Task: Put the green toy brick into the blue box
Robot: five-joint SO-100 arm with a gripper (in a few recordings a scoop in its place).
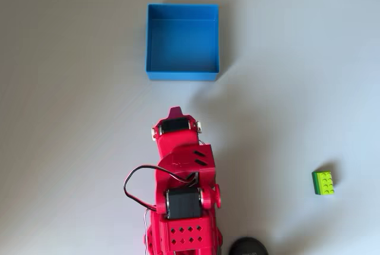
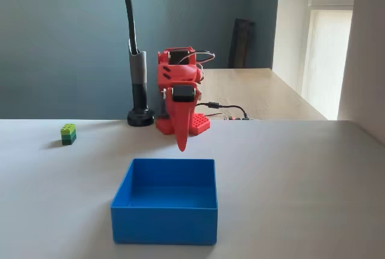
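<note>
The closed, empty red gripper [image 2: 181, 146] hangs over the tabletop [image 1: 71, 148]. The blue box [image 1: 183, 75] lies at 12 o'clock in the overhead view, the green toy brick [image 1: 323, 182] at 4 o'clock.

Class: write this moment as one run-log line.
end effector: shut, holding nothing | green toy brick: on table | blue box: empty | step: pick not started
</note>
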